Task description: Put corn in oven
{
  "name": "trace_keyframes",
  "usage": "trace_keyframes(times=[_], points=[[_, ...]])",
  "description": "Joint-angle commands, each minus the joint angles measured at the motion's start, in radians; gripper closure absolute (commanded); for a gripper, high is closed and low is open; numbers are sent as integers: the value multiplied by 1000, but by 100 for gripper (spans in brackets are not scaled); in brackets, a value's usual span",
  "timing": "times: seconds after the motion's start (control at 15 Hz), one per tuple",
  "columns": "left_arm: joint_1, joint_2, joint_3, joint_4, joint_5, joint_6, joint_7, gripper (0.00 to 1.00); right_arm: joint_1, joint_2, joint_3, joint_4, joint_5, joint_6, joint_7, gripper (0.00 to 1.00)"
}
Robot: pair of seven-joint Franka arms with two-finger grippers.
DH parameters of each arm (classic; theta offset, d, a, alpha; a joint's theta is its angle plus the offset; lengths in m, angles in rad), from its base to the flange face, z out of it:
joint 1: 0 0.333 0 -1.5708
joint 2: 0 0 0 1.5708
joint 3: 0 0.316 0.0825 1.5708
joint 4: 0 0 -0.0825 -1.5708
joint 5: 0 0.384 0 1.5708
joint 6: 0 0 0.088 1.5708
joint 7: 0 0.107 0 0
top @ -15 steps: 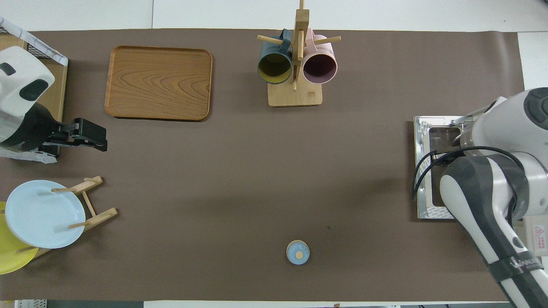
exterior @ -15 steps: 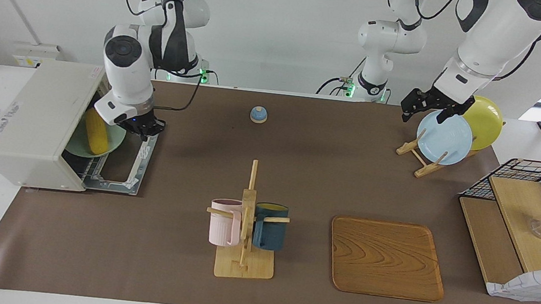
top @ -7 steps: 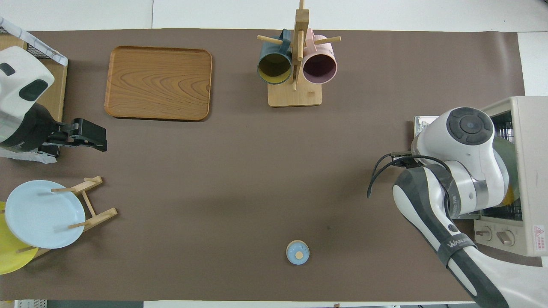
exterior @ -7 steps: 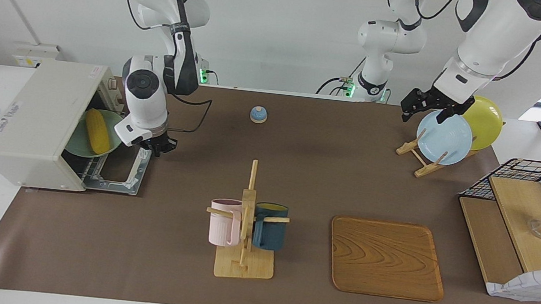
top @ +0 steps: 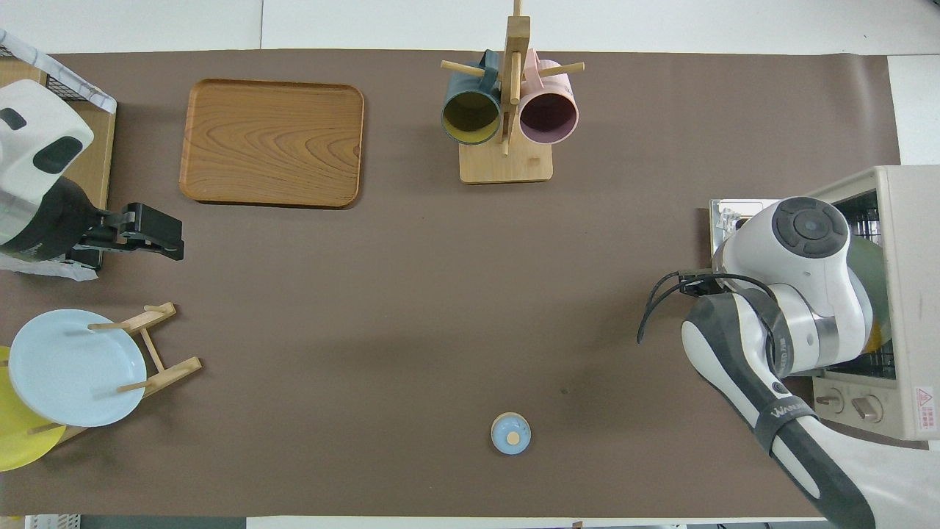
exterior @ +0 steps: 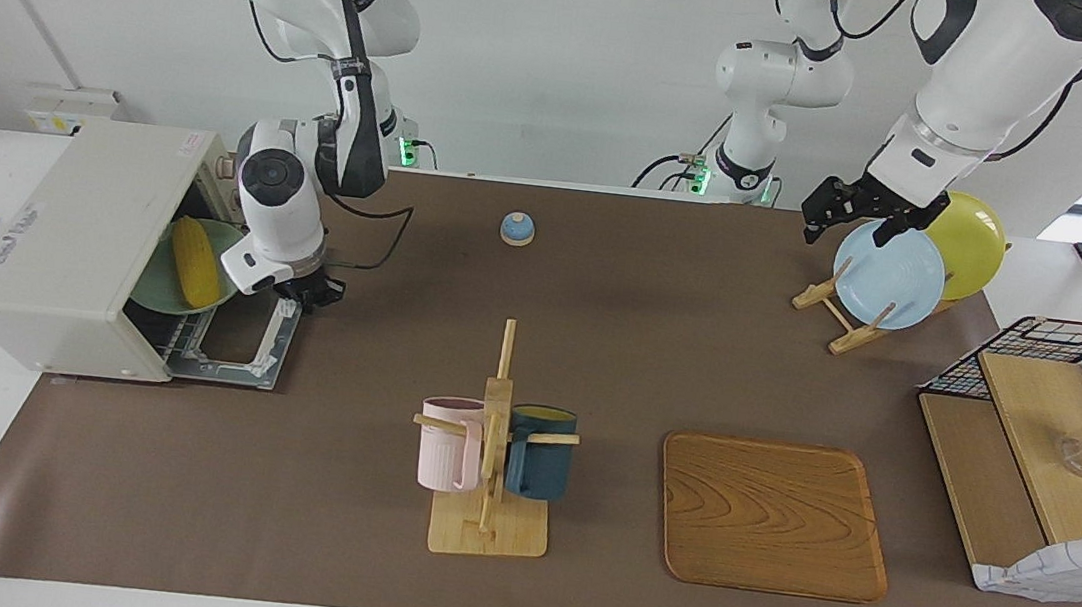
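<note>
The off-white oven (exterior: 70, 239) stands at the right arm's end of the table with its door (exterior: 240, 347) folded down flat. The yellow corn (exterior: 193, 264) lies on a green plate (exterior: 162, 289) on the wire rack inside the oven. My right gripper (exterior: 306, 291) hangs over the edge of the open door, apart from the plate, and holds nothing. In the overhead view the right arm (top: 797, 294) covers its gripper and most of the plate (top: 872, 268). My left gripper (exterior: 827, 211) waits high between the plate rack and the tray, also holding nothing.
A mug rack (exterior: 492, 459) with a pink and a dark blue mug stands mid-table. A wooden tray (exterior: 770, 514) lies beside it. A plate rack holds the blue plate and a yellow plate (exterior: 975, 244). A small blue bell (exterior: 517, 229) and a wire shelf (exterior: 1049, 447) also stand here.
My right gripper has come down to the door's edge. The corn and plate stay inside. The left arm has not moved.
</note>
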Motion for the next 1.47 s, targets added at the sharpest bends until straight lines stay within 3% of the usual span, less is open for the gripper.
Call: trace_keyframes(times=[0.0,0.2,0.47,0.67,1.4], points=[[9,0,-8,10,16,-20,2,0,-27,-8,5,-26,-10,19,-3,100],[9,-1,-8,10,16,-18,2,0,-24,-7,4,-11,-66,-13,-13,100],[9,0,-8,10,16,-18,2,0,-41,-7,-1,132,-99,-217,-129,100],[9,-1,-8,10,16,-20,2,0,-87,-42,-2,186,-96,-303,-224,100],[9,-1,-8,10,16,-18,2,0,-228,-195,-4,210,-85,-465,-467,100]])
